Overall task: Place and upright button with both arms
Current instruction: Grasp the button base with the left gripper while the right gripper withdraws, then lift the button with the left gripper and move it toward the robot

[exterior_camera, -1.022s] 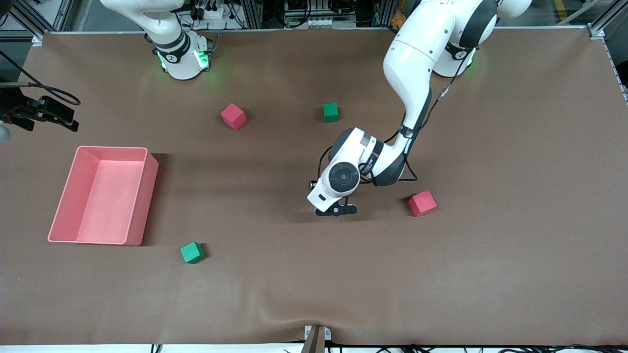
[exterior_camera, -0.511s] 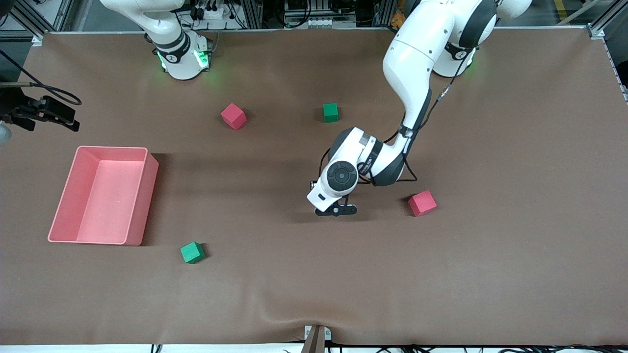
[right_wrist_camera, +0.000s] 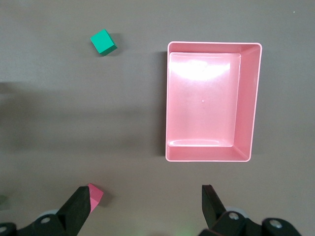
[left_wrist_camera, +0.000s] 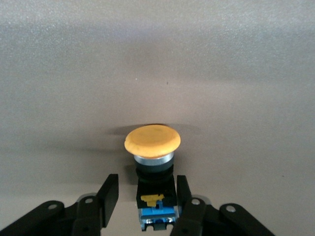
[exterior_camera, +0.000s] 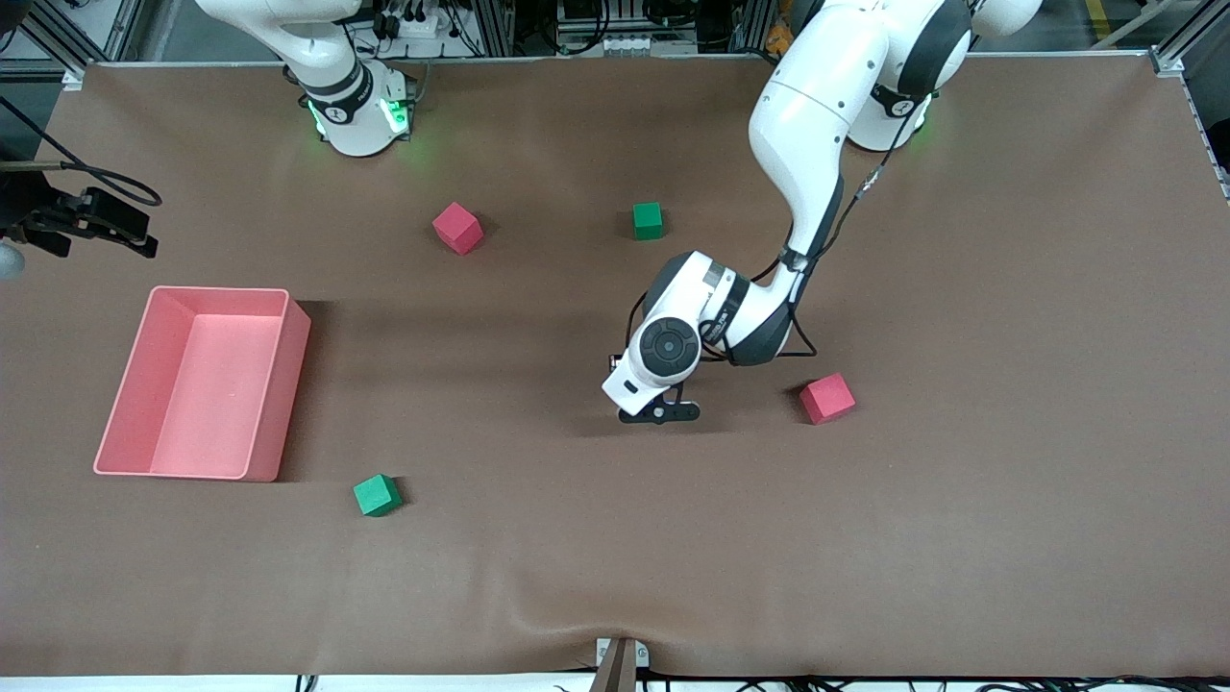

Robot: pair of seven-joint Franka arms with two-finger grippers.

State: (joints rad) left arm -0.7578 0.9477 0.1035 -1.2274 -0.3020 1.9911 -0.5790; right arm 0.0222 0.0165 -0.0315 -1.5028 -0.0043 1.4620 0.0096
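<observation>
While the right gripper (right_wrist_camera: 142,209) waits spread wide above the pink bin (right_wrist_camera: 253,103), left gripper (left_wrist_camera: 146,199), folded low mid-table, is closing around the push-button (left_wrist_camera: 152,147).

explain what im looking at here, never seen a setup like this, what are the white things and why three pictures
The white things are two robot arms bolted to a brown table. One picture looks down from across the table; the other two come from cameras on each arm's wrist. The left pincer is down at the table's middle, its fingers closing on the body of a small button with an orange cap. The right pincer waits open, up in the air over a pink bin at its end of the table. Loose on the table lie two red cubes and two green cubes.
</observation>
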